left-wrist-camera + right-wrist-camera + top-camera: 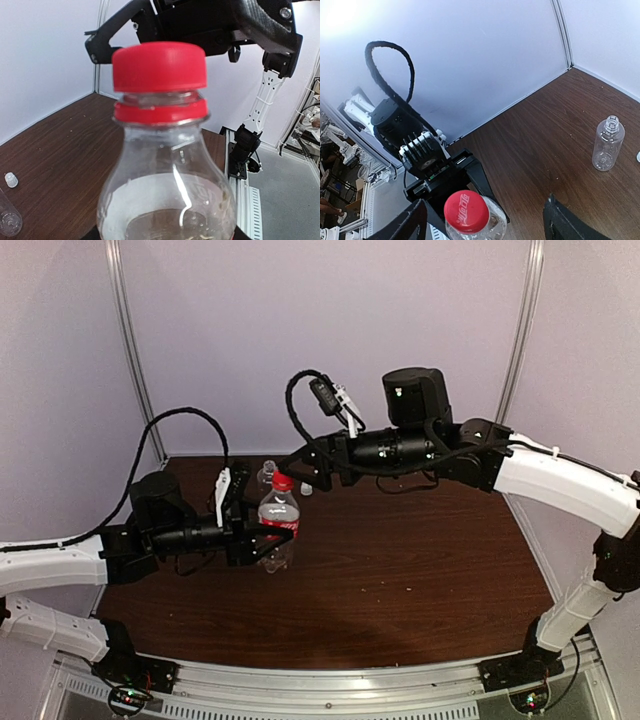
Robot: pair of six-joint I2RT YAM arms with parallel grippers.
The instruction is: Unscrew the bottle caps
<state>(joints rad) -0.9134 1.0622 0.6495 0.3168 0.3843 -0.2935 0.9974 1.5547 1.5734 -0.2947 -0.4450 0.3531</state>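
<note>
My left gripper is shut on the red-labelled bottle and holds it upright above the table. The bottle fills the left wrist view. Its red cap sits on the neck, also in the left wrist view and the right wrist view. My right gripper is open, its fingers spread wide on either side of the cap without touching it. The plain bottle stands behind with its neck open. The white cap lies on the table beside it.
The brown table is walled by white panels at the back and sides. The plain bottle stands close behind the held bottle near the back wall. A metal rail runs along the near edge.
</note>
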